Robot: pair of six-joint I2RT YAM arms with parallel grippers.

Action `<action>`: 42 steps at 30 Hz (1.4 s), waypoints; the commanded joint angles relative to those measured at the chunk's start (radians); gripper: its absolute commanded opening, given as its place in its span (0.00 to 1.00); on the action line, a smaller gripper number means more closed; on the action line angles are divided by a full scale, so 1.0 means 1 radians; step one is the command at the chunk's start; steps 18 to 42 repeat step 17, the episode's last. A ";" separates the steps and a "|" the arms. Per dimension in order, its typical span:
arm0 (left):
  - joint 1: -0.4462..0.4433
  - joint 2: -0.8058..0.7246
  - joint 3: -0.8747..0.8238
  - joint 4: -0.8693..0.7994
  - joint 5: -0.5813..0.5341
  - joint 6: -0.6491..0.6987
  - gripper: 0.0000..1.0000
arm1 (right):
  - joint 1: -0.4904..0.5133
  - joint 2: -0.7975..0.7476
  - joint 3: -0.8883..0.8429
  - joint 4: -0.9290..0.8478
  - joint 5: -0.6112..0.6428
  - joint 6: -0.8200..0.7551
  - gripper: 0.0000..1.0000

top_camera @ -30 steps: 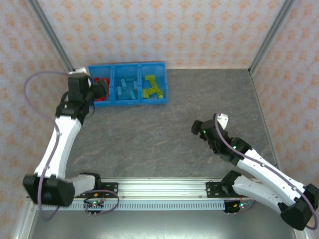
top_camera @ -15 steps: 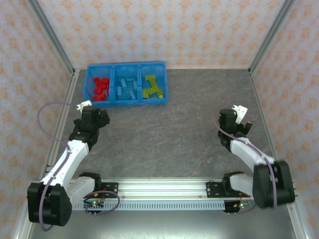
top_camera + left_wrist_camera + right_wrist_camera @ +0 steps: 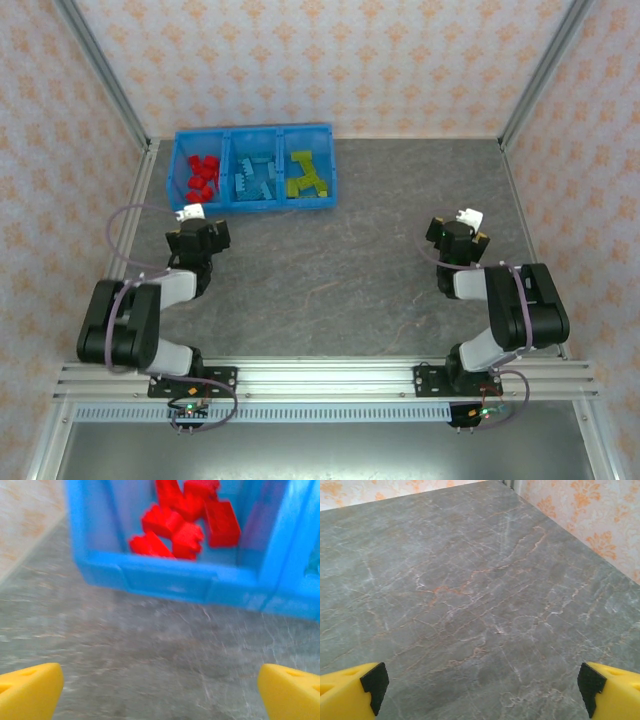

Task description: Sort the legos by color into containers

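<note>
The containers are three compartments of a bright blue tray (image 3: 255,205) at the table's far left. Red legos (image 3: 203,178) lie in the left compartment, light blue legos (image 3: 254,178) in the middle one, lime green legos (image 3: 306,176) in the right one. My left gripper (image 3: 200,225) hangs open and empty just in front of the tray. In the left wrist view the red legos (image 3: 187,517) lie behind the tray's near wall (image 3: 165,577), ahead of my wide-apart yellow fingertips (image 3: 30,690). My right gripper (image 3: 458,230) is open and empty over bare table, its fingertips (image 3: 350,690) far apart.
The grey marble table (image 3: 340,270) lies bare between the two arms. Both arms are folded back close to their bases on the rail (image 3: 320,378). Patterned walls (image 3: 330,60) and metal posts enclose the table on three sides.
My left gripper has pulled back from over the red compartment to the table in front of the tray. Both arms have folded in toward their bases.
</note>
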 commanded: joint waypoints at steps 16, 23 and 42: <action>-0.014 0.023 0.000 0.154 0.101 0.080 1.00 | -0.002 -0.007 0.007 0.041 -0.039 -0.013 0.99; -0.015 0.024 0.000 0.157 0.101 0.081 1.00 | -0.002 -0.007 0.008 0.040 -0.039 -0.013 0.99; -0.015 0.024 0.000 0.157 0.101 0.081 1.00 | -0.002 -0.007 0.008 0.040 -0.039 -0.013 0.99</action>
